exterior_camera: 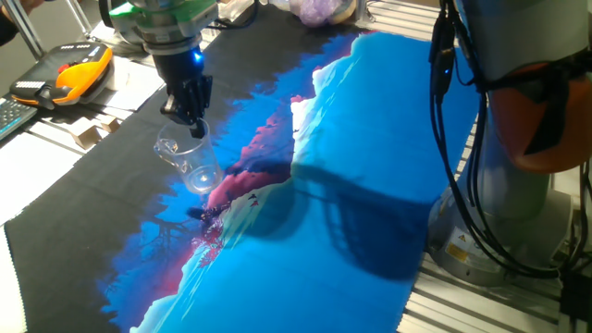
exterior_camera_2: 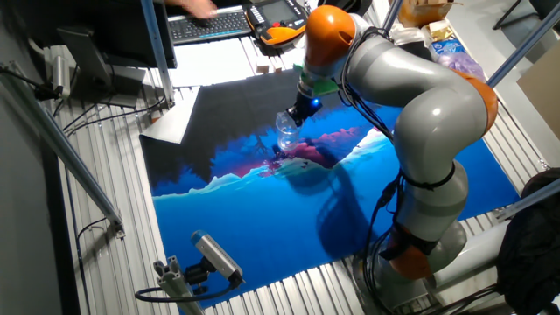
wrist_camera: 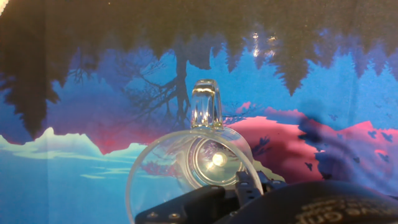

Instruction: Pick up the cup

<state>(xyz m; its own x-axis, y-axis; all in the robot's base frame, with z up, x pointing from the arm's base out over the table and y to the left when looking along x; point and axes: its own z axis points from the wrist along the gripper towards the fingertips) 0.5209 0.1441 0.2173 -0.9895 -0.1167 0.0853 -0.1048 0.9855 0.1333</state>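
Observation:
The cup (exterior_camera: 190, 162) is clear plastic with a thick round base and a small handle. It hangs tilted over the blue and pink printed cloth (exterior_camera: 370, 185), near the cloth's dark edge. My gripper (exterior_camera: 191, 123) points down and is shut on the cup's rim. In the hand view I look into the cup (wrist_camera: 199, 162): its handle (wrist_camera: 205, 102) points away and a black finger (wrist_camera: 247, 183) sits on the near rim. It also shows in the other fixed view (exterior_camera_2: 287, 131), under the gripper (exterior_camera_2: 302, 109). I cannot tell if the base touches the cloth.
An orange and black teach pendant (exterior_camera: 79, 74) lies left of the cloth beside white papers. The arm's base (exterior_camera: 499, 231) and hanging cables (exterior_camera: 453, 139) stand at the right. A keyboard (exterior_camera_2: 206, 24) and a camera on a mount (exterior_camera_2: 214, 254) sit off the cloth.

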